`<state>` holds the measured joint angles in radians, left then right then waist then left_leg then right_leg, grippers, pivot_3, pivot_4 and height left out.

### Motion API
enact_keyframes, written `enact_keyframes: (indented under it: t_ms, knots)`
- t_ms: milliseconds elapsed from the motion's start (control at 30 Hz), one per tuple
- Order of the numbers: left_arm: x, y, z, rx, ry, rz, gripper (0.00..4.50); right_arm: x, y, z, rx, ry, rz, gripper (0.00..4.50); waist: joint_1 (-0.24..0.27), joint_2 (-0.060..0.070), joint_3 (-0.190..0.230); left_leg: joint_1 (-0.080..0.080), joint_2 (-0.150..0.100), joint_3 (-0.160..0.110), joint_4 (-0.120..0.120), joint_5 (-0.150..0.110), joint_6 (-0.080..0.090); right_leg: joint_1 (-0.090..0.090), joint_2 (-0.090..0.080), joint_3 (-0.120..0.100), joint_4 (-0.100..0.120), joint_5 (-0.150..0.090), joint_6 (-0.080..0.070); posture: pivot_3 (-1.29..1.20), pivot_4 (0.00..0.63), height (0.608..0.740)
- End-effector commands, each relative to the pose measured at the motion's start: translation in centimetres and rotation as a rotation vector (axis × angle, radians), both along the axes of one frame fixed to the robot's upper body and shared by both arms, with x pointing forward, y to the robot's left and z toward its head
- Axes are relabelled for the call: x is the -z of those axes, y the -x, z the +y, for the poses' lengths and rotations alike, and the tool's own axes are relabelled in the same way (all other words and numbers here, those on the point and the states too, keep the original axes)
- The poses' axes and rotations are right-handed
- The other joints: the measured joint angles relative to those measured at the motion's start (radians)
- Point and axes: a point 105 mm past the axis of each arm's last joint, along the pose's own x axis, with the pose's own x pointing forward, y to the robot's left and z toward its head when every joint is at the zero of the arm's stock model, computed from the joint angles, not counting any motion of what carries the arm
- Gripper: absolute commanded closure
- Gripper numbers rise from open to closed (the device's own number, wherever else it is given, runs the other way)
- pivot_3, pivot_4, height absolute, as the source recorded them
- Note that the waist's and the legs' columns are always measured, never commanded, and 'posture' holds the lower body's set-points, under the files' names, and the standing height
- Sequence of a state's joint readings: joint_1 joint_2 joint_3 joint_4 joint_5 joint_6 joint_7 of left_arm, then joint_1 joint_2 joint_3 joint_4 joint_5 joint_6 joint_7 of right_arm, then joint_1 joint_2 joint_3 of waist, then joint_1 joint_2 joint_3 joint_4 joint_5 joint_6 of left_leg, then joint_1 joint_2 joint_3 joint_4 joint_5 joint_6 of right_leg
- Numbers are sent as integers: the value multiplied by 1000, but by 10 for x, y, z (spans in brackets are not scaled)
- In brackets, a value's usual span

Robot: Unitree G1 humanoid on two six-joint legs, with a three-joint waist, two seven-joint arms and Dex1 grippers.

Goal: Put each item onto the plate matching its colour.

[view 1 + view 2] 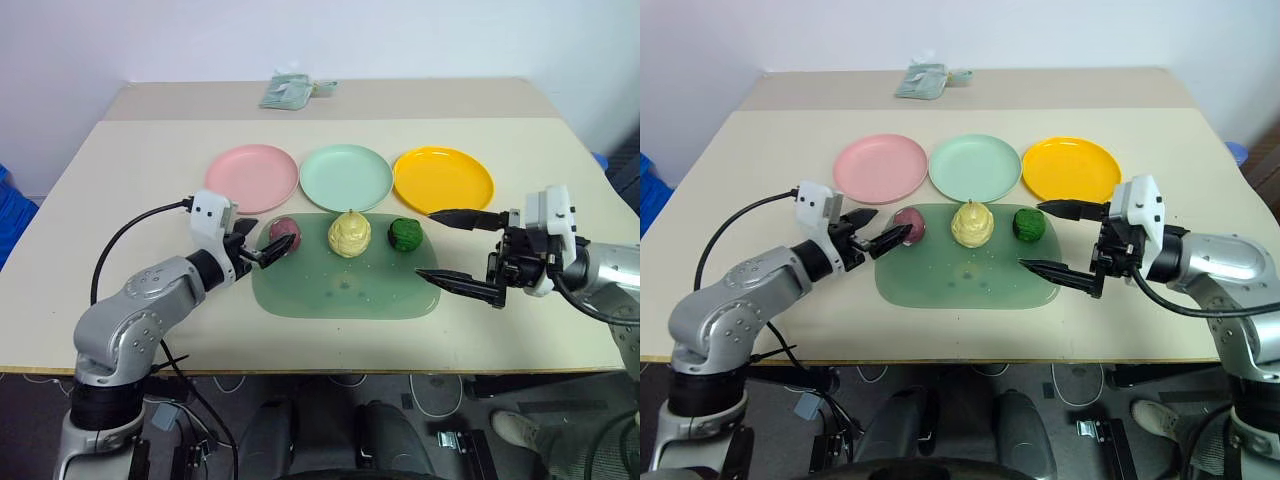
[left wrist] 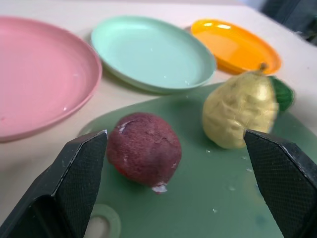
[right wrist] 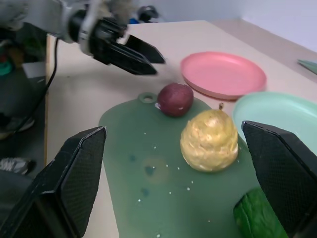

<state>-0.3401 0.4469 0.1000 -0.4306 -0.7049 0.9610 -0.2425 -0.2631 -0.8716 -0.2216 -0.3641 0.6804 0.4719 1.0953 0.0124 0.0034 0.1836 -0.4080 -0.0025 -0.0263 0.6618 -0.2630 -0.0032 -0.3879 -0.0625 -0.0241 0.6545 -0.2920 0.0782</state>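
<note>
Here the right wrist view catches the open left end effector (image 3: 132, 53) beside the red-purple item (image 3: 175, 99).

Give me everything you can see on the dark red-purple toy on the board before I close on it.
The dark red-purple toy is round with a matte, slightly cracked skin and a small pale chip low on its side. It sits on the translucent green board, near the corner closest to the pink plate, apart from the pale yellow toy. The open left gripper is right beside it, with no visible contact.
</note>
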Motion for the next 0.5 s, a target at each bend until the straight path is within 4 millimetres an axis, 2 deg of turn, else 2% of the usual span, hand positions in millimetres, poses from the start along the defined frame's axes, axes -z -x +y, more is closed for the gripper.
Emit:
enact_keyframes:
  t_ms: [33, 267, 500]
  knots:
    - [-2, -8, 1, -51, -19, 20, 0, -12, -5, 0, -12, 26, -42, 23, 0, 0, 0, 0, 0, 0, 0, 0, 0, 0, 0, 0, 0, 0, 0, 0, 150, 740]
    - [5, -21, -8, -89, -29, 99, 0, -15, -13, 3, -2, 45, -22, 23, 2, -1, 0, -1, -1, 0, 1, 0, 0, 0, -1, 0, 0, 1, 1, 0, 150, 740]
    - [17, -33, -28, -67, -20, 152, 0, -13, -13, 4, 3, 42, -13, 23, 2, -1, 0, -1, -2, 0, 1, 1, -2, 0, -2, 1, 0, 1, 2, 0, 150, 740]
